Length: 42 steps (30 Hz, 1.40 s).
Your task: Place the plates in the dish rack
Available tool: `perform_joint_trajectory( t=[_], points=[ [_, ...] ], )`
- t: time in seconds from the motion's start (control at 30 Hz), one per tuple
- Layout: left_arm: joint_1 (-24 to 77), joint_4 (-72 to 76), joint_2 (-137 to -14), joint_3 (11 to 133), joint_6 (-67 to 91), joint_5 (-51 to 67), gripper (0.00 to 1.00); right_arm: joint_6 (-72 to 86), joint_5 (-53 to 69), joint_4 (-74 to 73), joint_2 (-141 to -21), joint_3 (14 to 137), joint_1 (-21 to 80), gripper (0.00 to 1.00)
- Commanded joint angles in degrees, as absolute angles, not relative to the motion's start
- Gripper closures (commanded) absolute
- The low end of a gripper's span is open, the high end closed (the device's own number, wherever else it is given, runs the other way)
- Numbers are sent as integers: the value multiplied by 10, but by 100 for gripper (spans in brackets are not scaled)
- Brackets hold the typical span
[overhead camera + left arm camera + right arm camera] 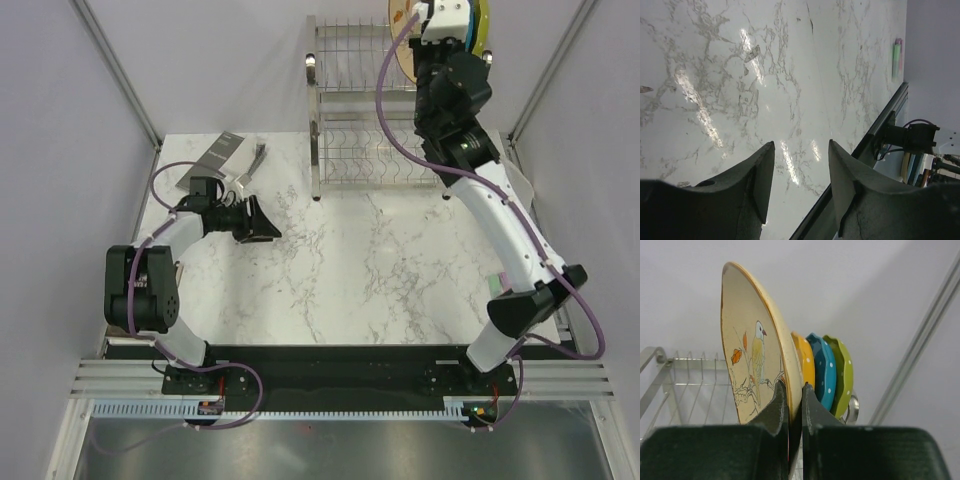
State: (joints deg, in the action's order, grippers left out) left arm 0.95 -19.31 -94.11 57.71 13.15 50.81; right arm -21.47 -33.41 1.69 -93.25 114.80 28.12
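My right gripper (794, 390) is shut on the lower rim of the tan plate (752, 350), which has a bird print and stands upright. Right beside it stand the orange plate (805, 362), the teal plate (822, 370) and the lime green plate (842, 372), all on edge. The dish rack (350, 120) of steel wire stands at the back of the table. The tan plate (402, 35) is at the right end of its top tier; its bottom edge is hidden. My left gripper (268, 222) hovers open over the table's left side, nothing between its fingers (762, 175).
A dark leaflet (220, 155) and a small metal item (252, 165) lie at the table's back left. Tent walls and frame poles close in on both sides. The rack's wires (690, 385) run to the left of the held plate.
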Motion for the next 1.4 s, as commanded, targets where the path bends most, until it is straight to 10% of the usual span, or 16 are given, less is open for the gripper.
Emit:
perform_joint_trajectory(
  t=[0.0, 1.37],
  points=[
    [23, -155, -911, 565, 144, 504, 46, -300, -463, 197, -988, 1283, 295, 100],
    [34, -4, -745, 436, 249, 498, 44, -359, -485, 110, -1129, 1439, 276, 100]
  ],
)
